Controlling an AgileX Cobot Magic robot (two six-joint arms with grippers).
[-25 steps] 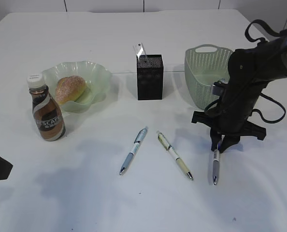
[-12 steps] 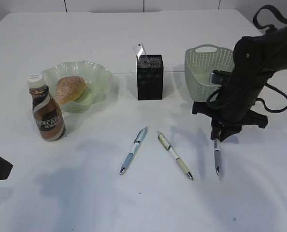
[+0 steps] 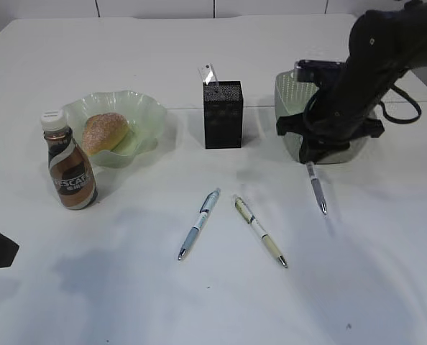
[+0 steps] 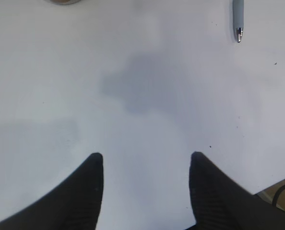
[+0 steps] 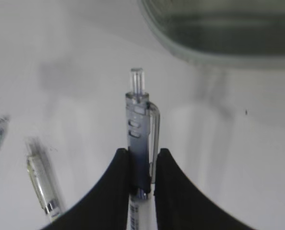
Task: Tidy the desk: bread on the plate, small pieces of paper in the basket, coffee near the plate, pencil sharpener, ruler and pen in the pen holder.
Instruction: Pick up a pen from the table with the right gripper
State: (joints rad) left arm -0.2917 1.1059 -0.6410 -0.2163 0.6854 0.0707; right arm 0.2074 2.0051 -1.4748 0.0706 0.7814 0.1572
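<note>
Right arm reaches in from the upper right of the exterior view, wrist bent downward, its tool point(image 3: 311, 159) raised above the bench — fingers point(image 5: 114, 191) pinched on the upper barrel of a pen point(image 5: 140, 143), which hangs tip-down. Left tool point(image 4: 145, 165) sits low at the lower left edge, its two dark fingers point(image 4: 87, 187) spread apart and gripping nothing — pointed across the bare bench point(image 4: 133, 96).

Black arm point(image 3: 375, 54) w/ looped cables, black ribbed gripper point(image 5: 142, 165) fingers point(image 4: 92, 184).
</note>
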